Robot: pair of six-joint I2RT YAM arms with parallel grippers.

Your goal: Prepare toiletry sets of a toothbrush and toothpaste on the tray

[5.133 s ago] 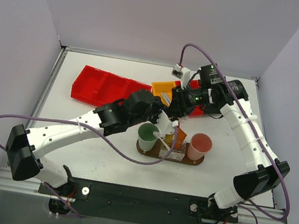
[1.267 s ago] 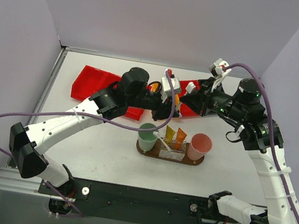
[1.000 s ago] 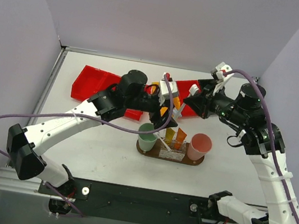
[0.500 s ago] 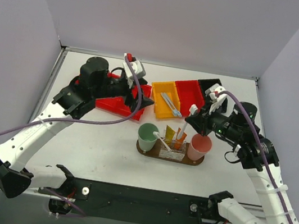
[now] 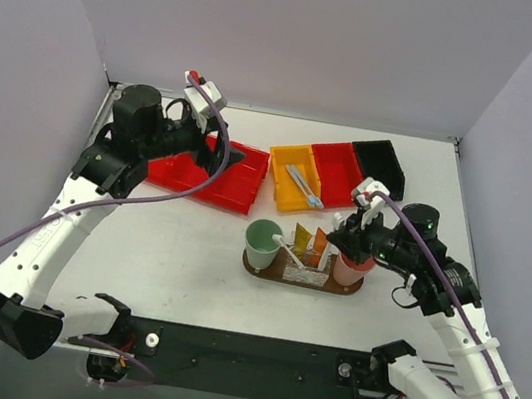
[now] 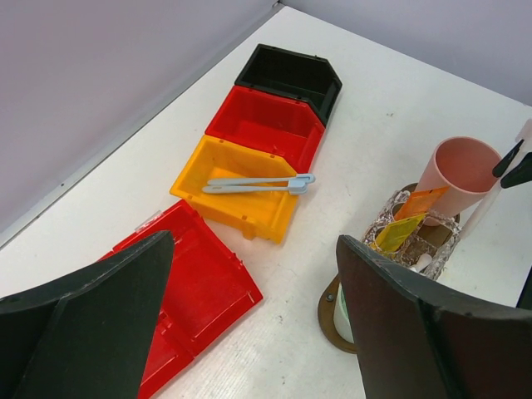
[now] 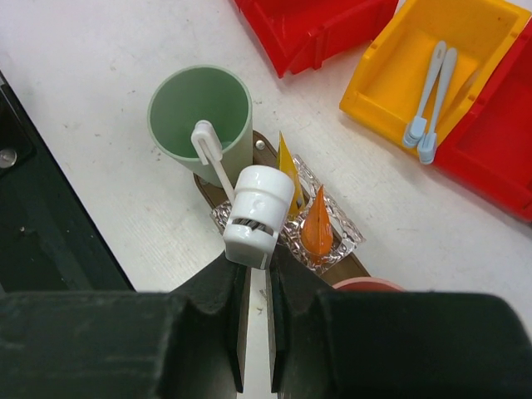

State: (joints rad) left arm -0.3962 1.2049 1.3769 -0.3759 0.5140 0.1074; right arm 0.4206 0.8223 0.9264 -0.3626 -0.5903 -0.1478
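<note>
Your right gripper (image 7: 258, 264) is clamped on a toothbrush (image 7: 259, 212), just above the pink cup (image 6: 462, 169) on the tray (image 5: 275, 273), centre frame. The foil-covered box already has a brush, and the toothpaste tubes (image 5: 312, 239) stand between the cups. That second brush looks to be what's left. Left gripper (image 5: 236, 157), upper left, gapes empty.

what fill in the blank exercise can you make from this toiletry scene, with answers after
1. The bin holding two loose toothbrushes is ____.
2. On the tray, a toothbrush leans toward the ____ cup.
3. The toothpaste tubes stand between that one and the ____ cup.
4. The jaws of the left gripper stand ____.

Missing words: yellow, green, pink, open.
</note>
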